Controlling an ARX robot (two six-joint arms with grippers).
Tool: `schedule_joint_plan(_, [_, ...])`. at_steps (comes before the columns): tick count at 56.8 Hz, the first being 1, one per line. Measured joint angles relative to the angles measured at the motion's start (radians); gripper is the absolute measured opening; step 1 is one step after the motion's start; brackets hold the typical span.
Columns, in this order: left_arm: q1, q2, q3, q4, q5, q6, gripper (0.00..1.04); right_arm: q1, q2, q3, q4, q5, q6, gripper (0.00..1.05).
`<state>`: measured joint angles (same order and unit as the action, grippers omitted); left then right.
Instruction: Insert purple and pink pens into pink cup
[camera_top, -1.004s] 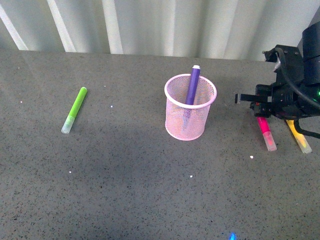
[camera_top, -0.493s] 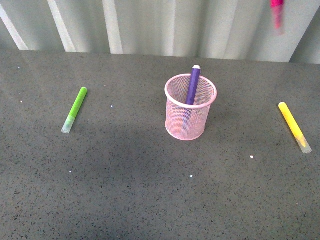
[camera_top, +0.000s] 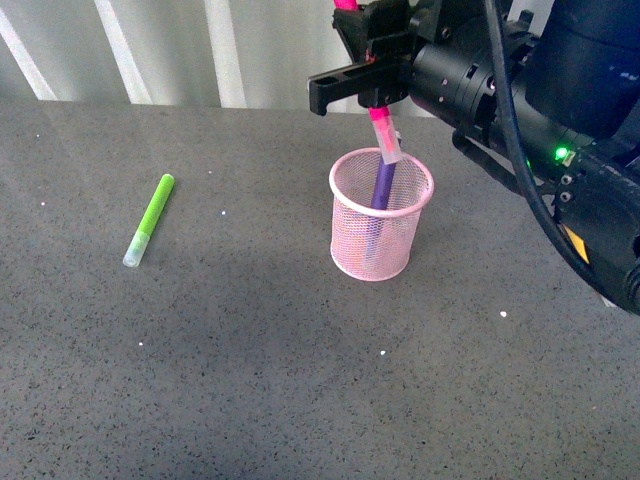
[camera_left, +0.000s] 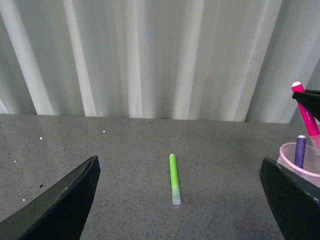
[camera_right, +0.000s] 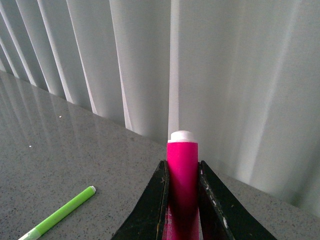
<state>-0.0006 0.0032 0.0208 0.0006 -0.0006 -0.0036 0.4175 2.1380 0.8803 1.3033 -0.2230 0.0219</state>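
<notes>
**Pink pen poised over the cup, purple one already in**

Pink is the colour of the step in hand. We see the right gripper (camera_top: 377, 88) pinching the pink pen (camera_top: 382, 133) nearly upright, its two fingers pressed against the barrel on either side, as the right wrist view shows plainly. The pen's clear-capped lower end sits at the rim of the pink cup (camera_top: 381, 252), just beside the top of the purple pen (camera_top: 380, 188), which leans inside the mesh.

We judge the task half done: the second pen hangs at the mouth, not yet dropped in. The next move calls for a short descent until the cap is well below the rim, keeping clear of the purple pen's top, and then parting the fingers so the pen falls inside. A tilted release could catch the rim or tip the light cup.

Our left gripper (camera_left: 177, 200) is spread wide and empty, well apart from the cup, looking over the lime-green marker (camera_top: 149, 219) lying on the grey table (camera_top: 250, 380).
</notes>
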Motion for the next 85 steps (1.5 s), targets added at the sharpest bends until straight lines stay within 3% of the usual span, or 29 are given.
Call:
schedule_joint_plan(30, [0.0,0.0,0.0,0.0,0.0,0.0,0.98,0.001,0.066,0.007,0.05,0.0,0.02,0.12])
schedule_joint_plan(58, [0.0,0.0,0.0,0.0,0.0,0.0,0.98,-0.019,0.058,-0.021,0.067,0.016,0.036,0.98])
schedule_joint_plan(66, [0.0,0.0,0.0,0.0,0.0,0.0,0.98,-0.056,-0.036,-0.071,0.038,0.088,0.019,0.98])
schedule_joint_plan(75, [0.0,0.0,0.0,0.0,0.0,0.0,0.98,-0.171,-0.346,-0.216,-0.066,0.222,-0.044,0.98])
schedule_joint_plan(85, [0.0,0.0,0.0,0.0,0.0,0.0,0.98,-0.304,-0.99,-0.497,-0.387,0.255,-0.074,0.98])
